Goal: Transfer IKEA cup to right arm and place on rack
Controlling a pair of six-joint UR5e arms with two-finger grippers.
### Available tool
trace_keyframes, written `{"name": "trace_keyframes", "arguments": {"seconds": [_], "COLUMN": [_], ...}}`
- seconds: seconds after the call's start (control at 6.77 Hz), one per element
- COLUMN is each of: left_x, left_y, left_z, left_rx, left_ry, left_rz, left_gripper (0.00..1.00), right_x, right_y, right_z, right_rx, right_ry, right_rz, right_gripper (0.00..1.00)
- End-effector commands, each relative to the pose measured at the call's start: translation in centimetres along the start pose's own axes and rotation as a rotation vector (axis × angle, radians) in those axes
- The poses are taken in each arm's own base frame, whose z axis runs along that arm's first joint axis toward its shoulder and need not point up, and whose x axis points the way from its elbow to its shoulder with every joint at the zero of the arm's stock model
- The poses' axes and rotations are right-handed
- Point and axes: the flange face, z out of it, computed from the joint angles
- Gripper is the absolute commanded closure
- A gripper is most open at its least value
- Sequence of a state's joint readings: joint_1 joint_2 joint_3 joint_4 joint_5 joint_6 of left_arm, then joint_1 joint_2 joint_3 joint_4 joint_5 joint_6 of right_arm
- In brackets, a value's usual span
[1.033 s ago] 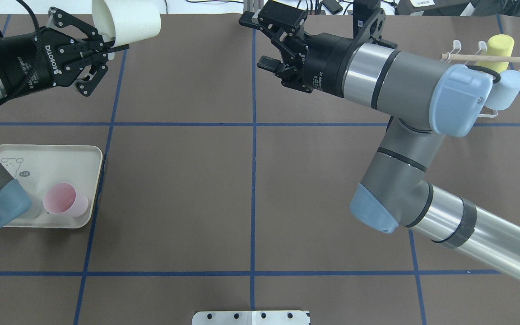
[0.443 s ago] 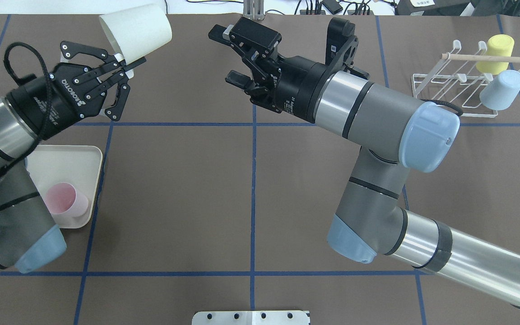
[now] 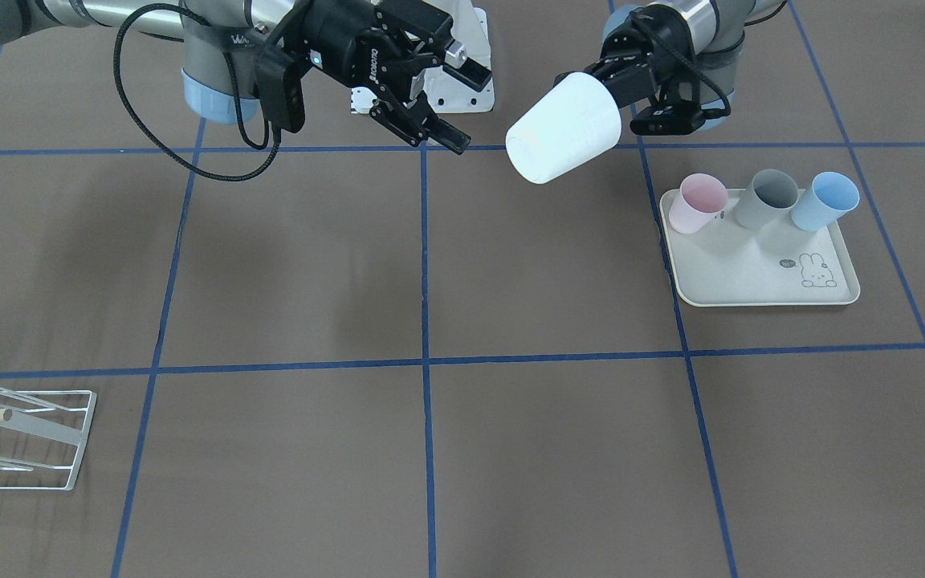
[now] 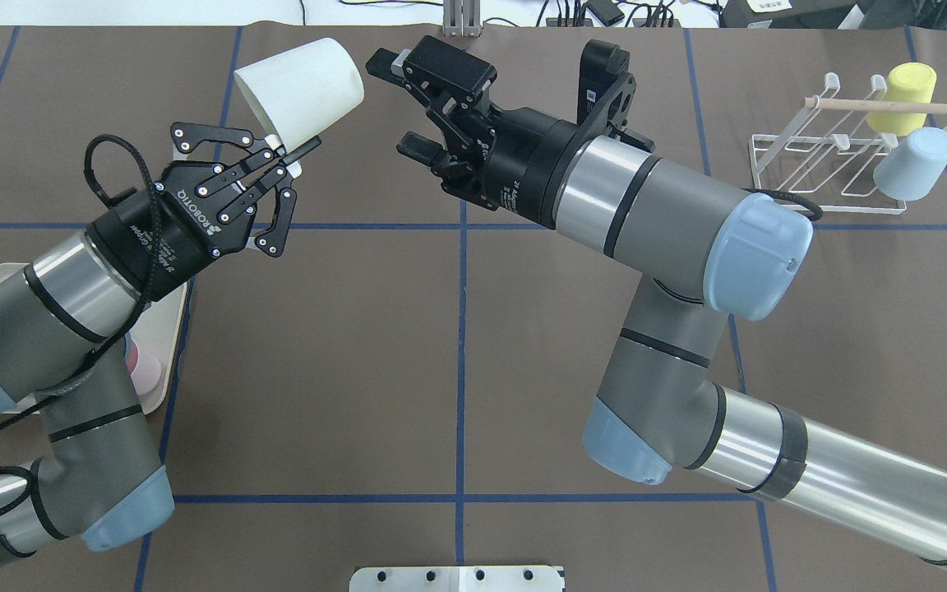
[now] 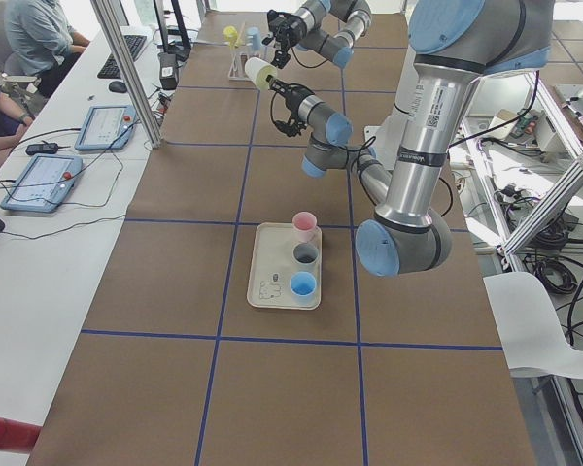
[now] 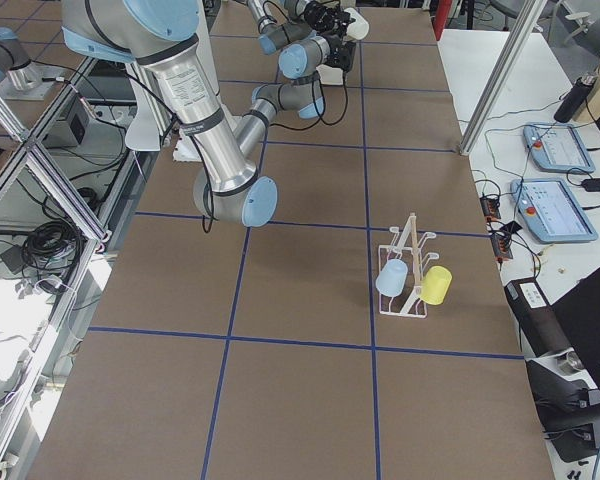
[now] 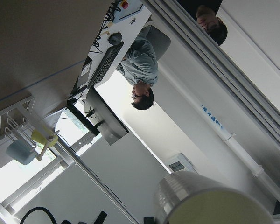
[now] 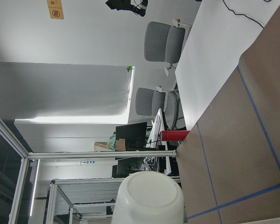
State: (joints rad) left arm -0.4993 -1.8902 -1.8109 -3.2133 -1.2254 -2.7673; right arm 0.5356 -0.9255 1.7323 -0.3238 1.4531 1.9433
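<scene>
Quick rundown of where you're at: your left gripper (image 4: 291, 154) is pinching the white cup (image 4: 301, 82) by its rim, with one finger inside the mouth and one outside. It's holding the cup up in the air above the brown table (image 4: 342, 345), well clear of the surface and a bit on the left arm's side of the middle line. The cup is lying tilted, with its closed bottom pointing across at your right gripper (image 4: 395, 103). In the right wrist view you're looking pretty much straight at that flat bottom.

The right gripper's jaws are standing wide apart with nothing between them, and they're facing the cup. From overhead the gripper is sitting just beside the cup's bottom, but it isn't touching. The front-facing view is showing a clear gap between the two.

The rack (image 4: 831, 156) is sitting well away from both grippers, on the right arm's side toward the operators' edge. It's carrying a yellow cup (image 4: 901, 97) and a pale blue cup (image 4: 916, 164), both hanging by the wooden dowel (image 4: 852, 103).

Over on the left side, your cream tray (image 3: 751, 273) is holding a pink cup (image 3: 695, 202), a grey cup (image 3: 768, 198) and a blue cup (image 3: 825, 201). They're standing mouths-up in a row along the tray's robot-side edge.
</scene>
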Motion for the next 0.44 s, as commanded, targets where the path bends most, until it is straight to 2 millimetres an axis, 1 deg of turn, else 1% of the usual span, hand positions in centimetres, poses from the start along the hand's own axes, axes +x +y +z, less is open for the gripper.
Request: {"name": "trace_keyframes", "arguments": {"seconds": [0.0, 0.15, 0.3], "left_x": [-1.20, -1.95, -2.17], "left_y": [0.62, 0.67, 0.91], "left_z": [0.48, 1.12, 1.47], "left_rx": [-0.008, -0.009, -0.015], "left_ry": [-0.011, -0.017, -0.017], "left_rz": [-0.016, -0.014, -0.016], "left_gripper": [1.00, 1.00, 1.00], "right_x": [0.60, 0.71, 0.62], "right_y": [0.72, 0.78, 0.83], "right_z": [0.27, 0.31, 0.47], "right_rx": [-0.008, -0.008, -0.008], "right_ry": [0.009, 0.011, 0.009], "right_rz": [0.007, 0.007, 0.008], "right_gripper": [0.00, 0.00, 0.00]}}
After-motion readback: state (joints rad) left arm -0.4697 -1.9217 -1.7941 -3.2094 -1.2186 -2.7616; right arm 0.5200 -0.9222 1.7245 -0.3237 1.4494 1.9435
